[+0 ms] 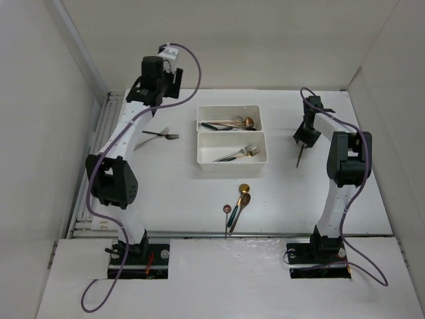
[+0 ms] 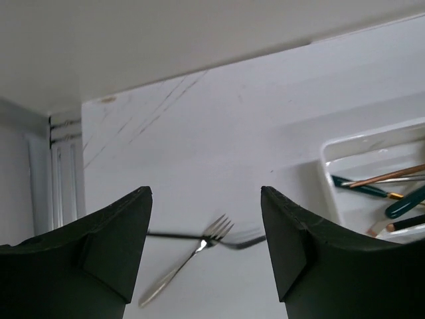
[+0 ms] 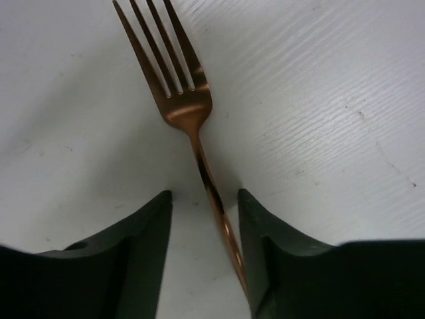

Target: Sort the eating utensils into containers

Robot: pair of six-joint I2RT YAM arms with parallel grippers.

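Where the right arm ends: right hand (image 3: 202,194) open around the handle of a copper fork (image 3: 189,113) that lies on the counter (image 1: 172,199) to the right of both bins.
Copper fork, wrist view: tines point away from the hand; the handle runs back between the two fingers, closer to the one on the right of the view.
Left hand (image 2: 206,193): released, fingers spread wide, raised over the far left part of the counter.
Loose forks: a silver fork (image 2: 189,259) and a dark fork (image 2: 242,243) lie crossed on the counter below the left hand, to the left of the bins.
Far bin (image 1: 229,107): holds spoons, among them a copper-bowled spoon (image 1: 248,122) and several dark green handles.
Near bin (image 1: 232,167): set just beside the far bin, long side to long side; holds sorted forks (image 1: 238,155).
Loose spoons: a gold spoon (image 1: 244,189) and a copper spoon (image 1: 246,199) lie side by side on the counter in front of the near bin, handles toward the arm bases.
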